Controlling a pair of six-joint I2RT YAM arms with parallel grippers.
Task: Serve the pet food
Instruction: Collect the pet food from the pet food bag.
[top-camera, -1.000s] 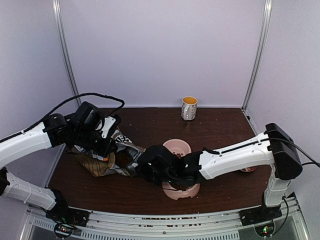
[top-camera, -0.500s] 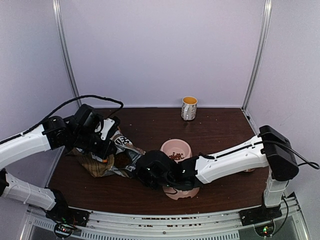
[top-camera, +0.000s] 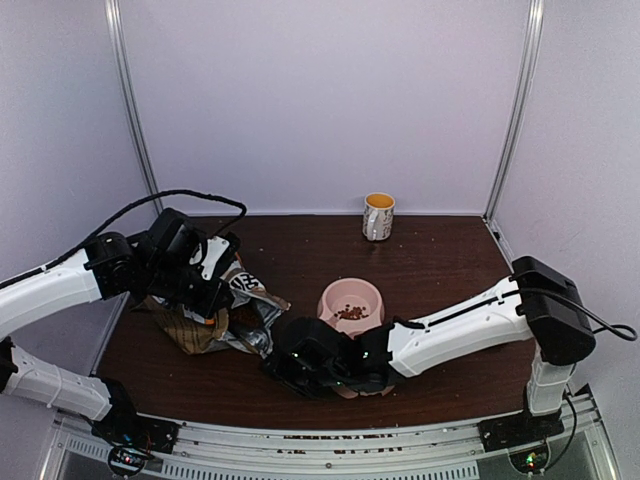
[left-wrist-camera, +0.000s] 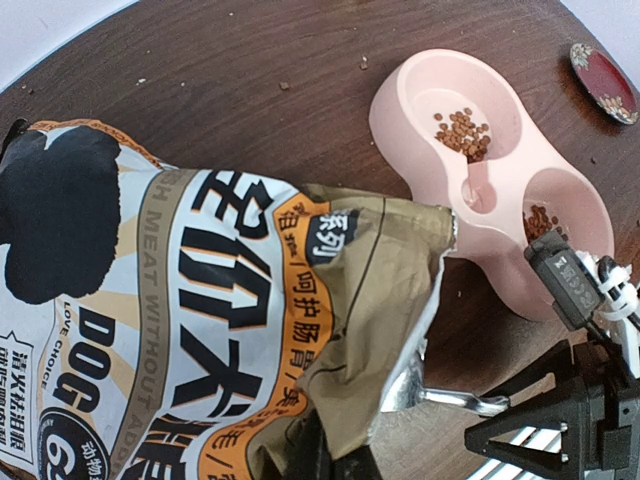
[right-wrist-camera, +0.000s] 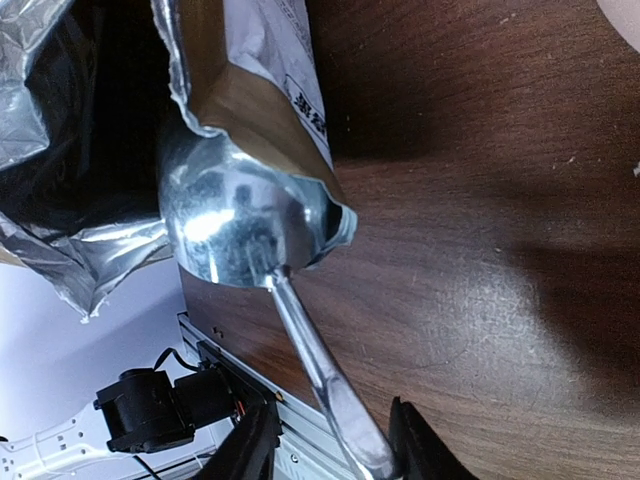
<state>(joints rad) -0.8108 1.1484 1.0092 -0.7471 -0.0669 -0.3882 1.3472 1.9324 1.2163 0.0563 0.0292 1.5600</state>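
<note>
Setting: dark brown wooden table (top-camera: 450, 250) between pale lilac walls. A white patterned mug (top-camera: 378, 216) with a yellow inside stands at the far edge, well apart from everything else.
Bag: a brown paper pet-food bag (top-camera: 205, 318) with a white printed label lies on the table's left side, its mouth toward the bowl. The right wrist view best shows its silver foil lining (right-wrist-camera: 60, 160).
Left gripper (left-wrist-camera: 335, 455): its dark fingers sit at the lower edge of the bag's mouth, seemingly pinched shut on it, though the frame cuts off the grip.
Right gripper (right-wrist-camera: 330, 452): its fingers are opening around the handle of a shiny metal spoon (right-wrist-camera: 235, 220). The scoop end sits at the bag's mouth, partly under a torn paper flap.
Bowl: a pink plastic double bowl (left-wrist-camera: 400, 100) sits just right of the bag. The top view hides its near compartment under the right arm, while the left wrist view shows both.
Pet food: small round reddish-brown kibble pellets (left-wrist-camera: 462, 132) form a small cluster in the far compartment, with a few more in the near one.
Extra: a small red round disc (left-wrist-camera: 603, 82) lies right of the bowl and shows in the left wrist view only.
</note>
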